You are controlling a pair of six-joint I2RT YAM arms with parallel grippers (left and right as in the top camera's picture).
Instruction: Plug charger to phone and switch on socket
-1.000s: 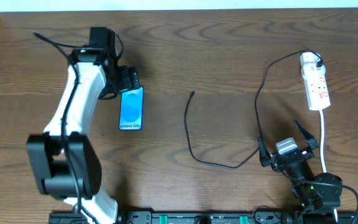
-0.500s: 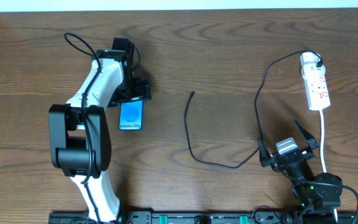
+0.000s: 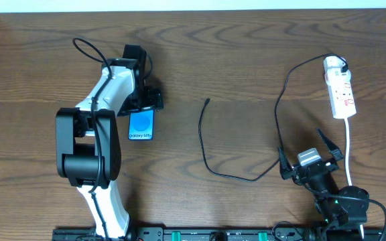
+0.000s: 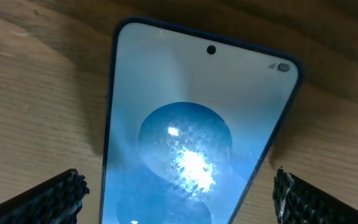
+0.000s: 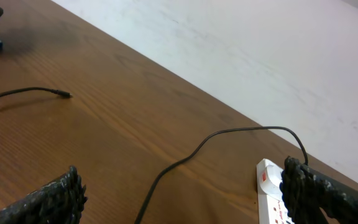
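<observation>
The phone (image 3: 141,126) lies flat, blue screen up, left of centre. My left gripper (image 3: 143,106) is open over its far end. In the left wrist view the phone (image 4: 191,124) fills the frame between the two fingers (image 4: 48,199), which do not touch it. The black charger cable (image 3: 206,161) loops across the middle of the table, its loose tip (image 3: 208,101) right of the phone. Its other end runs to the white power strip (image 3: 341,92) at the far right. My right gripper (image 3: 305,148) is open and empty, near the front right. The right wrist view shows the cable (image 5: 185,155) and the strip (image 5: 271,190).
The strip's thick white cord (image 3: 348,150) runs toward the front edge past my right arm. A white wall (image 5: 241,43) lies beyond the table's far edge. The arm bases stand along the front edge.
My left arm has come down, lowering its open gripper over the phone's far end. Phone, cable and right arm have not moved.
</observation>
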